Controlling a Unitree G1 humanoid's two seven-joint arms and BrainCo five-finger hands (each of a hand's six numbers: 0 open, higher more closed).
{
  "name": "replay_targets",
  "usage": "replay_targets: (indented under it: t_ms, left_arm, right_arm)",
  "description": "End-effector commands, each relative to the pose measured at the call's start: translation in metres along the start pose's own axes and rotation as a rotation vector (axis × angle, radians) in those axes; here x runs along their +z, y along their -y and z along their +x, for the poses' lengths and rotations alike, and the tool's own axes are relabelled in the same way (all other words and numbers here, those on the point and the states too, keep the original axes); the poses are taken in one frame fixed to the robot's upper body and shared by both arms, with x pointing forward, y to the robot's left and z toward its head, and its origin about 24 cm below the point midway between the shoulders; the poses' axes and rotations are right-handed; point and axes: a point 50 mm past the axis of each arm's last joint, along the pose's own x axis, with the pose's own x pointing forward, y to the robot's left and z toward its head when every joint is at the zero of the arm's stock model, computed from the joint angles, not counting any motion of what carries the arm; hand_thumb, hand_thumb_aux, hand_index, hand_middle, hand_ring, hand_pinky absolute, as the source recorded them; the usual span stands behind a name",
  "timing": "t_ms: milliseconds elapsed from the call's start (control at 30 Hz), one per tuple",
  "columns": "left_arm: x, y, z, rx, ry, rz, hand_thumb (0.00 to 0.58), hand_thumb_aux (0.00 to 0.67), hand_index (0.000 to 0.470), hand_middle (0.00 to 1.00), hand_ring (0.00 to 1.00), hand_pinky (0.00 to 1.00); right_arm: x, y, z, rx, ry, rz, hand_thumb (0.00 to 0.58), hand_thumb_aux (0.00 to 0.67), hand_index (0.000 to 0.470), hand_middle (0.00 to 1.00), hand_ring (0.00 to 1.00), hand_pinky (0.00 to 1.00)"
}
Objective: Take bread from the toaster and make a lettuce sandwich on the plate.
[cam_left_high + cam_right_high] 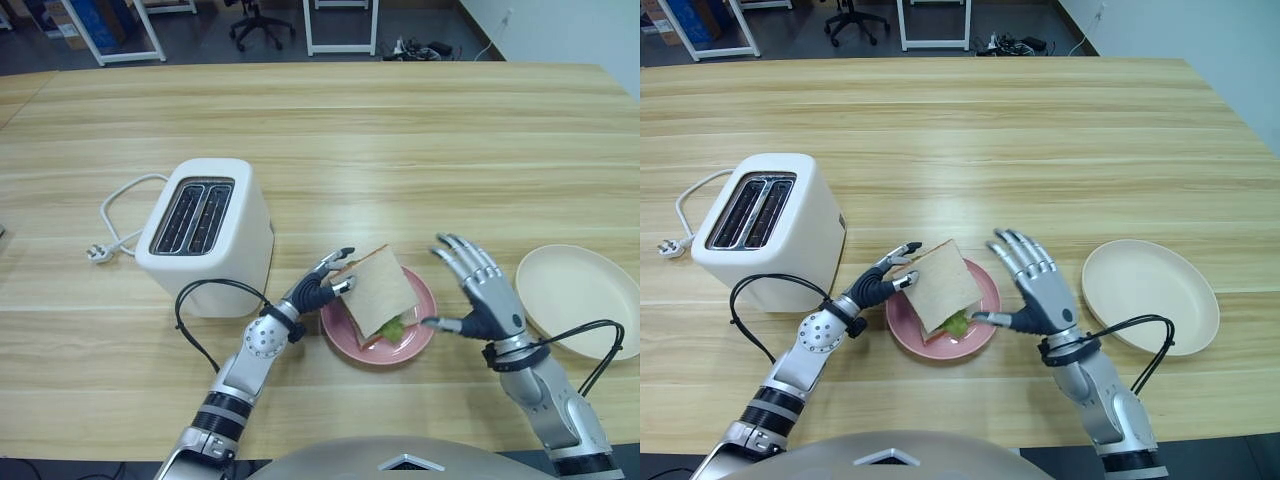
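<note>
Landmark: pink plate, near the front edge of the counter.

- Well left of the plate: toaster, upright, slots facing up and looking dark and empty. I judge the bread is already out. Its cord trails off the far side, away from the plate, with the plug lying loose on the wood.
- Just left of the plate: left hand, arm coming in low from the front. Its fingers are open at the left corner of the top slice. They are at the very edge, probably so the slice can be settled without the hand pressing down on the filling.
- On the plate: the top slice lies tilted, its left corner raised at the fingers and its near side down. Lettuce peeks out under the near edge. A lower slice is beneath, mostly covered but showing at its edge.
- Just right of the plate: right hand, spread wide, holding nothing, palm turned toward the sandwich, thumb tip close to the rim. It looks placed to steady or square the stack.
- Further right of the plate: cream plate, bare and apart from both hands.

Judgement: the sandwich is nearly finished. Levelling the top slice remains.
</note>
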Motion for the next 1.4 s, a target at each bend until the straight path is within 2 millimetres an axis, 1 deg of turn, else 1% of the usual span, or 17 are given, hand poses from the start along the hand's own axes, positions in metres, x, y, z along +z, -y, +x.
replay_targets:
  t_ms: [33, 133, 233, 400, 500, 567, 600, 633, 767, 833, 933, 967, 1033, 1100, 1233, 1333, 1400]
  left_arm:
    - [-0.014, 0.002, 0.000, -0.036, -0.067, 0.056, 0.580, 0.670, 0.470, 0.00, 0.00, 0.00]
    - [-0.019, 0.003, 0.000, -0.033, -0.084, 0.076, 0.580, 0.670, 0.470, 0.00, 0.00, 0.00]
    - [-0.020, 0.004, -0.001, -0.031, -0.087, 0.081, 0.580, 0.670, 0.470, 0.00, 0.00, 0.00]
    - [-0.018, 0.006, -0.003, -0.031, -0.074, 0.092, 0.580, 0.670, 0.470, 0.00, 0.00, 0.00]
    - [-0.016, 0.005, -0.004, -0.021, -0.062, 0.112, 0.580, 0.670, 0.470, 0.00, 0.00, 0.00]
    - [-0.010, 0.003, -0.004, 0.020, -0.031, 0.137, 0.580, 0.670, 0.470, 0.00, 0.00, 0.00]
    - [-0.005, 0.000, -0.004, 0.071, -0.002, 0.172, 0.484, 0.397, 0.278, 0.00, 0.00, 0.00]
    - [0.003, -0.006, -0.004, 0.149, 0.041, 0.221, 0.000, 0.000, 0.000, 0.00, 0.00, 0.00]
    - [0.041, -0.031, -0.011, 0.481, 0.230, 0.440, 0.000, 0.000, 0.000, 0.00, 0.00, 0.00]
    - [0.058, -0.038, -0.019, 0.600, 0.319, 0.536, 0.000, 0.000, 0.000, 0.00, 0.00, 0.00]
    - [0.071, -0.041, -0.029, 0.698, 0.393, 0.616, 0.000, 0.000, 0.000, 0.00, 0.00, 0.00]
    - [0.072, -0.041, -0.031, 0.707, 0.402, 0.607, 0.000, 0.000, 0.000, 0.00, 0.00, 0.00]
    - [0.071, -0.038, -0.035, 0.702, 0.410, 0.556, 0.000, 0.000, 0.000, 0.00, 0.00, 0.00]
    - [0.066, -0.034, -0.038, 0.684, 0.397, 0.505, 0.000, 0.000, 0.000, 0.00, 0.00, 0.00]
    - [0.059, -0.031, -0.042, 0.669, 0.366, 0.440, 0.000, 0.000, 0.000, 0.00, 0.00, 0.00]
    - [0.056, -0.031, -0.045, 0.668, 0.361, 0.383, 0.000, 0.000, 0.000, 0.00, 0.00, 0.00]
    - [0.056, -0.033, -0.049, 0.666, 0.367, 0.338, 0.000, 0.000, 0.000, 0.00, 0.00, 0.00]
  right_arm:
    - [0.015, -0.021, -0.002, 0.149, 0.136, -0.098, 0.000, 0.000, 0.000, 0.00, 0.00, 0.00]
    - [0.016, -0.038, 0.001, 0.217, 0.172, -0.147, 0.000, 0.000, 0.000, 0.00, 0.00, 0.00]
    - [0.012, -0.058, 0.001, 0.321, 0.189, -0.198, 0.000, 0.000, 0.000, 0.00, 0.00, 0.00]
    - [0.005, -0.095, -0.010, 0.561, 0.182, -0.240, 0.000, 0.000, 0.000, 0.00, 0.00, 0.00]
    - [0.002, -0.105, -0.021, 0.674, 0.166, -0.240, 0.000, 0.000, 0.000, 0.00, 0.00, 0.00]
    - [0.003, -0.108, -0.026, 0.701, 0.165, -0.234, 0.000, 0.000, 0.000, 0.00, 0.00, 0.00]
    - [0.004, -0.109, -0.027, 0.710, 0.167, -0.230, 0.000, 0.000, 0.000, 0.00, 0.00, 0.00]
    - [0.005, -0.109, -0.028, 0.714, 0.169, -0.226, 0.000, 0.000, 0.000, 0.00, 0.00, 0.00]
    - [0.008, -0.111, -0.031, 0.727, 0.176, -0.220, 0.000, 0.000, 0.000, 0.00, 0.00, 0.00]
    - [0.007, -0.112, -0.030, 0.726, 0.174, -0.221, 0.000, 0.000, 0.000, 0.00, 0.00, 0.00]
    - [0.005, -0.110, -0.028, 0.699, 0.163, -0.222, 0.000, 0.000, 0.000, 0.00, 0.00, 0.00]
    - [0.005, -0.107, -0.025, 0.667, 0.163, -0.217, 0.000, 0.000, 0.000, 0.00, 0.00, 0.00]
    - [0.007, -0.097, -0.016, 0.545, 0.176, -0.183, 0.000, 0.000, 0.000, 0.00, 0.00, 0.00]
    - [0.009, -0.083, -0.005, 0.406, 0.186, -0.156, 0.000, 0.000, 0.000, 0.00, 0.00, 0.00]
    - [0.007, -0.062, 0.008, 0.202, 0.191, -0.113, 0.000, 0.000, 0.000, 0.00, 0.00, 0.00]
    - [0.014, -0.037, 0.020, -0.040, 0.200, -0.008, 0.000, 0.000, 0.000, 0.00, 0.00, 0.00]
    - [0.021, -0.006, 0.028, -0.275, 0.190, 0.160, 0.000, 0.000, 0.000, 0.00, 0.00, 0.00]
